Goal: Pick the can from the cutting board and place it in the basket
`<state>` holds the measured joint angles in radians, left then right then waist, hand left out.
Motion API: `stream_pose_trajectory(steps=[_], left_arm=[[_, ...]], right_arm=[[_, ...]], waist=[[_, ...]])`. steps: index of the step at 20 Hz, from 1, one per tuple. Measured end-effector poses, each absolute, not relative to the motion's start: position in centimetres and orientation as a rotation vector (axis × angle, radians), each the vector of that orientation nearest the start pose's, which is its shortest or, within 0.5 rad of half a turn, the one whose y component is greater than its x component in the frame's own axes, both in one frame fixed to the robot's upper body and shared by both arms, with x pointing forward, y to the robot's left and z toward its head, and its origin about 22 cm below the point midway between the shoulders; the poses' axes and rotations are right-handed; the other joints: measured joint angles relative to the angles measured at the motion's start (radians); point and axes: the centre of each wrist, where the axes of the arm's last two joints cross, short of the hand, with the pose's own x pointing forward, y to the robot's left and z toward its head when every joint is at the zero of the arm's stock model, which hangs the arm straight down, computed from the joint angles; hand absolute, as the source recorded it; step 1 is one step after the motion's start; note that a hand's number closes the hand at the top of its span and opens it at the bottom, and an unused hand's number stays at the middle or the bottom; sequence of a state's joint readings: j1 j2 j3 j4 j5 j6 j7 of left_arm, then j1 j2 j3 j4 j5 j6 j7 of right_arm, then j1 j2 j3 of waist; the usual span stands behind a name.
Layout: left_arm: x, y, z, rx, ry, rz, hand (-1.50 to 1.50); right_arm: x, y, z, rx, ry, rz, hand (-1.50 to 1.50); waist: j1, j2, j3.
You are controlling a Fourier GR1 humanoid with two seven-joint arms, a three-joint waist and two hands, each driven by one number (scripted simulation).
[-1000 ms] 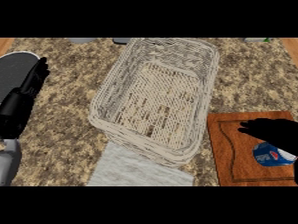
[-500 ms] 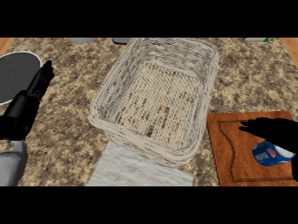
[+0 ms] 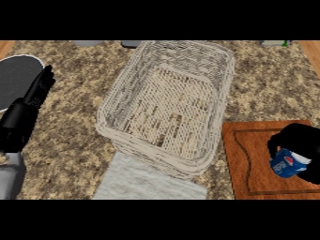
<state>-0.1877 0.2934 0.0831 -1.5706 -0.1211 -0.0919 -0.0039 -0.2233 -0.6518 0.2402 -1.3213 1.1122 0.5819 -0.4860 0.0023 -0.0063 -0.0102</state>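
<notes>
A blue can with a white top lies on the brown cutting board at the lower right. My right hand is curled round the can from above and from the right, hiding part of it. The pale wicker basket stands in the middle of the counter with nothing in it, just left of the board. At the left edge my left hand rests open, fingers straight and pointing away from me.
A dark round plate with a white rim lies at the far left, beside the left hand. A grey cloth lies under the basket's near end. Small objects sit along the counter's back edge.
My right hand has closed further over the can, its fingers now wrapping it. The left hand has shifted slightly to the left.
</notes>
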Motion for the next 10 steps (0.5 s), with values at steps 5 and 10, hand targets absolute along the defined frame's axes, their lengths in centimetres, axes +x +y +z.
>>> stream_pose_trajectory(steps=[5, 10], left_arm=[[28.8, 29.9, 6.9, 0.294, -1.720, -0.376, 0.00], [29.0, 30.0, 7.0, 0.308, -1.721, -0.362, 0.00]], right_arm=[[28.8, -33.0, 3.4, -0.414, -0.962, 1.952, 1.50], [28.5, -34.0, 3.1, -0.581, -0.980, 1.748, 1.50]], waist=[[-0.001, -0.005, -0.009], [-0.018, -0.008, -0.007]])
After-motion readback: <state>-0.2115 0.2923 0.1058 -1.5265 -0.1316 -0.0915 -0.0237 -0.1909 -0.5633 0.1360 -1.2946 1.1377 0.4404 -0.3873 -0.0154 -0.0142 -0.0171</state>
